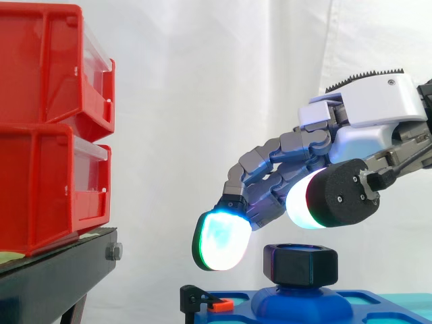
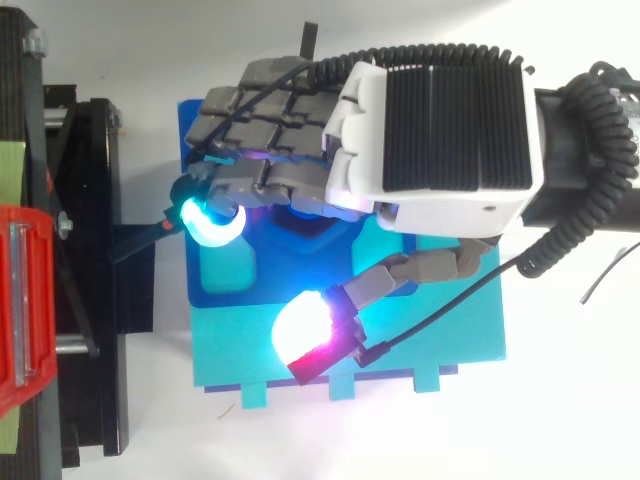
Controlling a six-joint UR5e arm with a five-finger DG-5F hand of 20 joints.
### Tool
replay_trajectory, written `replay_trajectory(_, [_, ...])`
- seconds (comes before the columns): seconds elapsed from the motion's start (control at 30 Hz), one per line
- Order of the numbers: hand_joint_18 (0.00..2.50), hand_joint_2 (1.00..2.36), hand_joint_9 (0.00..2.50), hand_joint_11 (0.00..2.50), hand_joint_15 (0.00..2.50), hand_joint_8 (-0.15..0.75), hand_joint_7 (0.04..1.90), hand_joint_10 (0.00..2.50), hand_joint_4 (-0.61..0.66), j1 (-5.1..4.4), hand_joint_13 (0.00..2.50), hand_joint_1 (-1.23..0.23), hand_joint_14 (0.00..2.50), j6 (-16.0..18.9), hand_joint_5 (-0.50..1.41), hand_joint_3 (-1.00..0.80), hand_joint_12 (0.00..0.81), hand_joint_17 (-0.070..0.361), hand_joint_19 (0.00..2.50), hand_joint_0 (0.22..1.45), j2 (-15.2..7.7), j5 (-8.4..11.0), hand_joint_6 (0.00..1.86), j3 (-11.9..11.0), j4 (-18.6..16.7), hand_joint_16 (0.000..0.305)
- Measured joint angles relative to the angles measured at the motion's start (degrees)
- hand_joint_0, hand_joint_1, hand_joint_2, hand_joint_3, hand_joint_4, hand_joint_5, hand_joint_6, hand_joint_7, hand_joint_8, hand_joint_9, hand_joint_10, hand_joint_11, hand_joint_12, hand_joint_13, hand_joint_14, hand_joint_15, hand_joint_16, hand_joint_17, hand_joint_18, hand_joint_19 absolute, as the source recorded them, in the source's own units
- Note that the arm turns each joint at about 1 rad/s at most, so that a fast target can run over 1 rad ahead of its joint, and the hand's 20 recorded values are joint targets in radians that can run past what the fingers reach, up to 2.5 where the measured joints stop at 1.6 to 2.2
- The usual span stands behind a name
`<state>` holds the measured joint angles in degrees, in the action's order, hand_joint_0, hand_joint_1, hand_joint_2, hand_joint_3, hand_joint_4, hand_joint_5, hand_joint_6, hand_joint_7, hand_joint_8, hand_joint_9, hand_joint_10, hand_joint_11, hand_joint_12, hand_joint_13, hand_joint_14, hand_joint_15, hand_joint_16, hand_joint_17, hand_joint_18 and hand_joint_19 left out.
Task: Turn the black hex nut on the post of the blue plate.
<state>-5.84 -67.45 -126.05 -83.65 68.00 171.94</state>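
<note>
Side view: one hand (image 1: 378, 111) hovers over one black hex nut (image 1: 300, 264), fingers loosely arched and spread, holding nothing. One cyan-green fingertip (image 1: 219, 239) hangs beside the nut, on the side away from the wrist, clear of it. The white-and-red thumb pad (image 1: 305, 200) sits just above the nut, a thin gap between. The nut stands on the raised post of one blue plate (image 1: 368, 304) directly below the hand. Two red bins (image 1: 40, 67), stacked on one black stand (image 1: 54, 277), lie well beyond the fingertips.
</note>
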Motion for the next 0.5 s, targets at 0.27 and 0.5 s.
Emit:
replay_trajectory(0.27, [0.24, 1.00, 0.38, 0.00, 0.00, 0.286, 0.82, 0.00, 0.24, 0.01, 0.28, -0.49, 0.00, 0.0, -0.19, -0.50, 0.411, 0.128, 0.16, 0.45, 0.0, -0.22, 0.50, 0.0, 0.5, 0.057])
replay_trajectory(0.5, [0.25, 1.00, 0.38, 0.00, 0.00, 0.286, 0.83, 0.00, 0.24, 0.44, 0.28, -0.49, 0.00, 0.0, -0.19, -0.50, 0.408, 0.127, 0.16, 0.45, 0.0, -0.81, 0.50, 0.0, 2.5, 0.057])
